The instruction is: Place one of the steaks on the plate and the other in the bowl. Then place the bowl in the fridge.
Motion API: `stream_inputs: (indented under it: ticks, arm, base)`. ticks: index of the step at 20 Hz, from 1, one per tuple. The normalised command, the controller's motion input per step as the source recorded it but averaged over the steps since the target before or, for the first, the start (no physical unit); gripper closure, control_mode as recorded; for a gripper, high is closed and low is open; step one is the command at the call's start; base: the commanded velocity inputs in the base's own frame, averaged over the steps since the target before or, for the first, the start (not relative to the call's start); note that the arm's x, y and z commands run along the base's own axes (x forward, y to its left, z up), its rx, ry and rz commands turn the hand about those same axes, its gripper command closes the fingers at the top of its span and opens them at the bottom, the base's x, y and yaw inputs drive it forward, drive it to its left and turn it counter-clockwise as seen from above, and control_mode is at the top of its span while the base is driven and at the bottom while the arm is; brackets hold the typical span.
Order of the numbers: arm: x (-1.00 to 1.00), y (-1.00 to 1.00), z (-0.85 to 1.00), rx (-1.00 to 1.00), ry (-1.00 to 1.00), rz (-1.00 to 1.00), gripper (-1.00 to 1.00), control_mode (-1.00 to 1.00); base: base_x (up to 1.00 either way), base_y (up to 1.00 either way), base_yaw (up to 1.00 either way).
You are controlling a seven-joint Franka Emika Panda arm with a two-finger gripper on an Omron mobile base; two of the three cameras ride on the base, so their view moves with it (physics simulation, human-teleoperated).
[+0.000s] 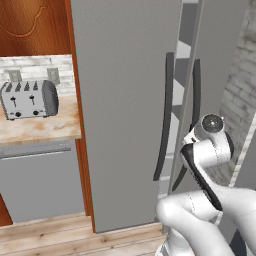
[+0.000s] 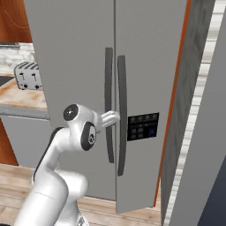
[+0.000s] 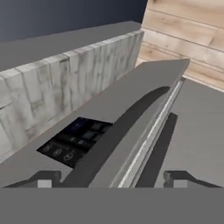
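Note:
The fridge (image 1: 120,125) is tall and grey, with two long black handles (image 1: 166,115) side by side at its middle. In the left base view a narrow gap shows between its doors. The right door carries a dark control panel (image 2: 142,126). My gripper (image 2: 112,118) is at the handles, about halfway up, next to the left handle (image 2: 108,106). In the hand view the gripper (image 3: 111,178) is open, its fingertips (image 3: 43,179) wide apart, and both handles (image 3: 118,131) run ahead between them. The steaks, the plate and the bowl are out of view.
A silver toaster (image 1: 29,99) stands on a marbled counter (image 1: 40,129) left of the fridge, above a grey appliance front (image 1: 40,180). A pale brick wall (image 1: 240,85) rises close on the fridge's right. The floor (image 1: 50,235) is wooden planks.

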Motion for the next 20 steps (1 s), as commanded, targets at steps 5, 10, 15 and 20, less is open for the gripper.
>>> stream_inputs:
  ticks: [5,10,15,20]
  arm:
    - [0.00,0.77,0.00,-0.39,0.11,0.00,-1.00,-1.00]
    - [0.21,0.53,0.00,-0.30,0.30,0.00,-1.00,-1.00]
    - [0.38,0.02,0.00,-0.14,0.28,0.00,-1.00,-1.00]
    - [0.22,0.00,-0.21,-0.09,0.12,0.00,-1.00,-1.00]
  base:
    - [0.00,0.00,0.00]
    - [0.00,0.00,0.00]
    - [0.00,0.00,0.00]
    - [0.00,0.00,0.00]
